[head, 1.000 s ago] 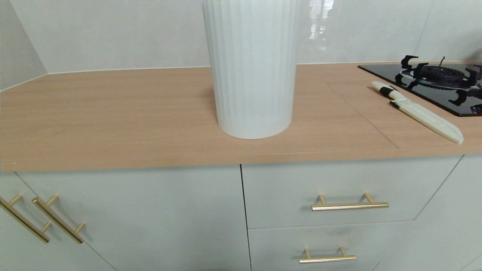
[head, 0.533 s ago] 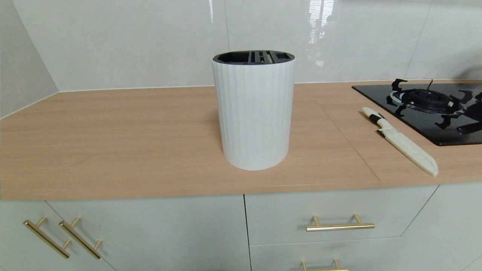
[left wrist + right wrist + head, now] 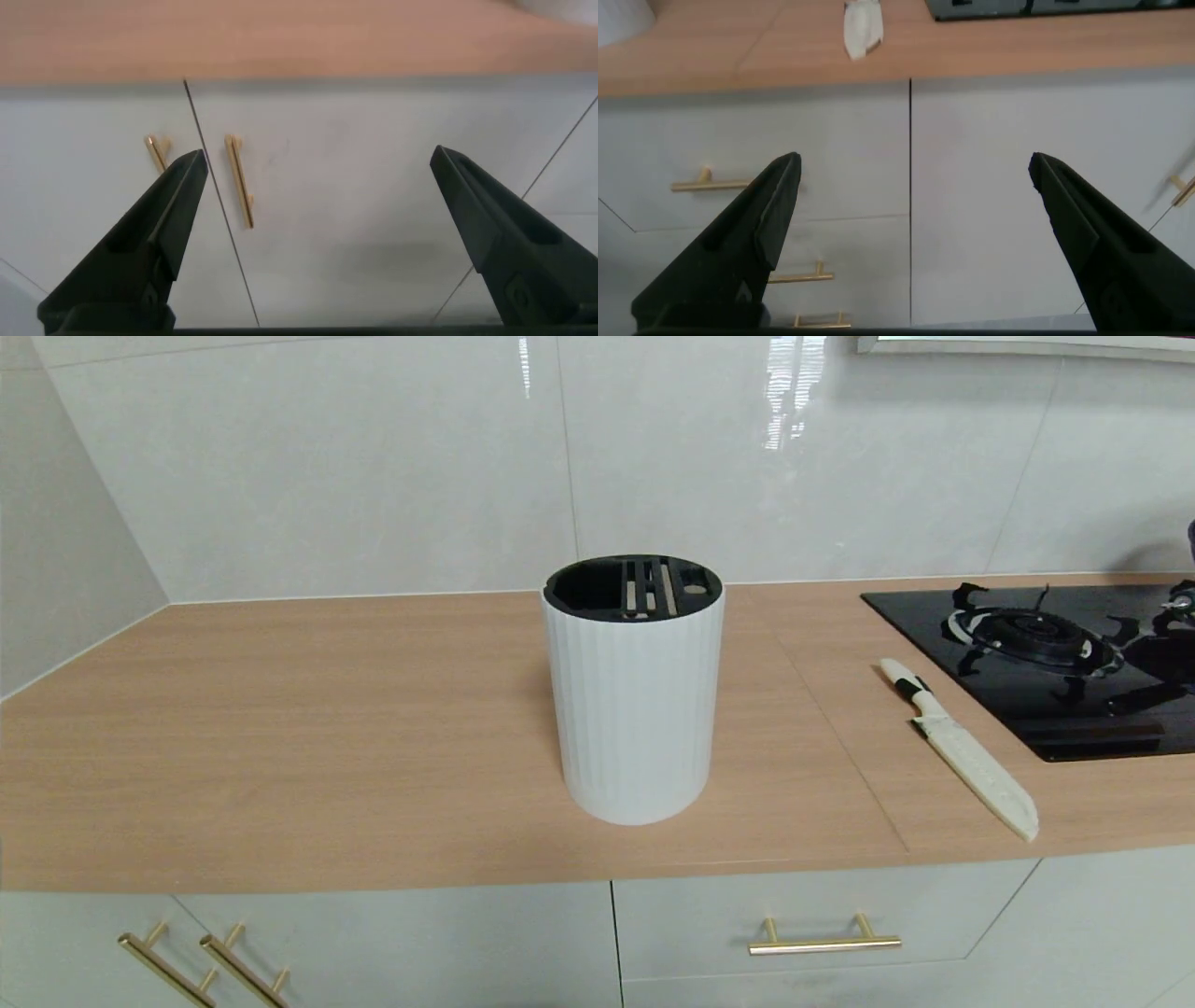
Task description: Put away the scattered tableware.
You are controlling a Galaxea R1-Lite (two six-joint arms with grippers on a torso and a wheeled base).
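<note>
The knife (image 3: 962, 751), cream-bladed with a cream and black handle, lies flat on the wooden countertop (image 3: 280, 737) near its front edge, with the handle pointing toward the tiled wall and the tip toward the edge. It rests between the gas hob (image 3: 1046, 653) on its right and the knife holder (image 3: 635, 709) well to its left, touching neither. The holder is a white ribbed cylinder standing upright near the middle of the counter; its black top insert has one wide opening, several narrow slots and a small round hole, and nothing stands in it. In the right wrist view the knife's tip (image 3: 862, 28) lies close to the counter edge, above pale drawer fronts with a brass bar handle (image 3: 719, 184). The right gripper (image 3: 914, 159) is below counter level in front of those drawers, jaws spread wide and holding nothing. The left gripper (image 3: 318, 154) sits before the cabinet doors with their paired brass handles (image 3: 240, 182), its jaws likewise wide apart and bare.
</note>
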